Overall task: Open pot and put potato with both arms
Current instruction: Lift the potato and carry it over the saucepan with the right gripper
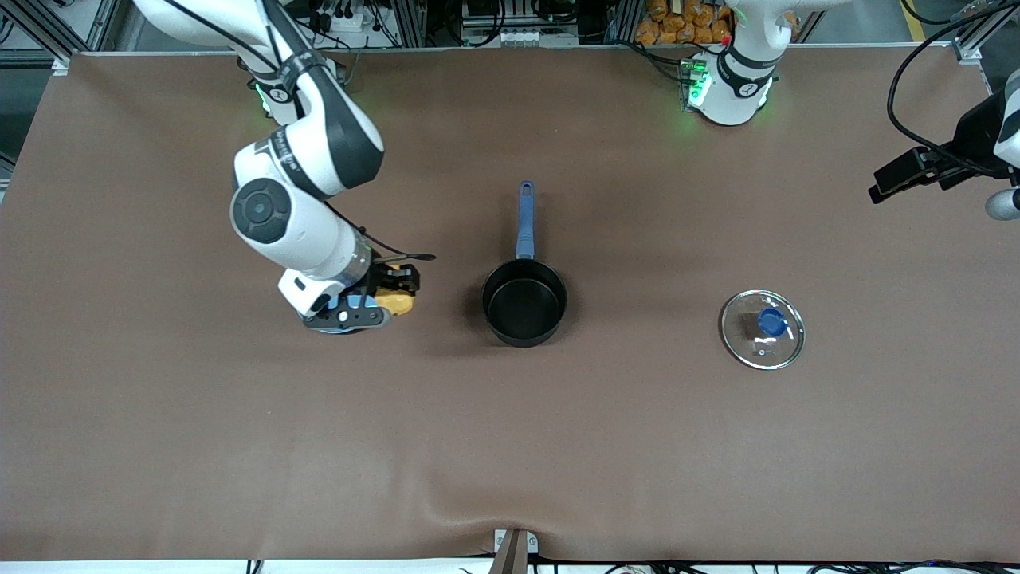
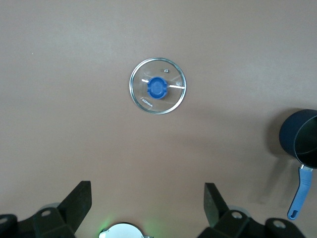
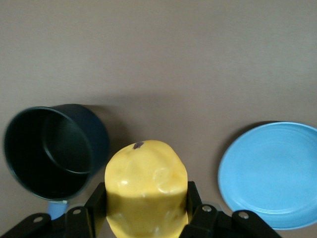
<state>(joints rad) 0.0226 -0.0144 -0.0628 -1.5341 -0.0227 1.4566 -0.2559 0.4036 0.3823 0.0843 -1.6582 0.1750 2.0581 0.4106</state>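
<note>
The black pot (image 1: 523,303) stands open in the middle of the table, its blue handle (image 1: 525,220) pointing toward the robots' bases. It also shows in the right wrist view (image 3: 52,148) and in the left wrist view (image 2: 302,139). Its glass lid (image 1: 763,328) with the blue knob lies flat on the table toward the left arm's end, also seen in the left wrist view (image 2: 158,86). My right gripper (image 1: 396,293) is shut on the yellow potato (image 3: 146,191), held above the table between the pot and the blue plate. My left gripper (image 2: 148,191) is open and empty, raised high near the left arm's end (image 1: 888,187).
A flat blue plate (image 3: 277,173) lies on the table toward the right arm's end from the pot, mostly hidden under the right hand in the front view. A brown cloth (image 1: 510,446) covers the table.
</note>
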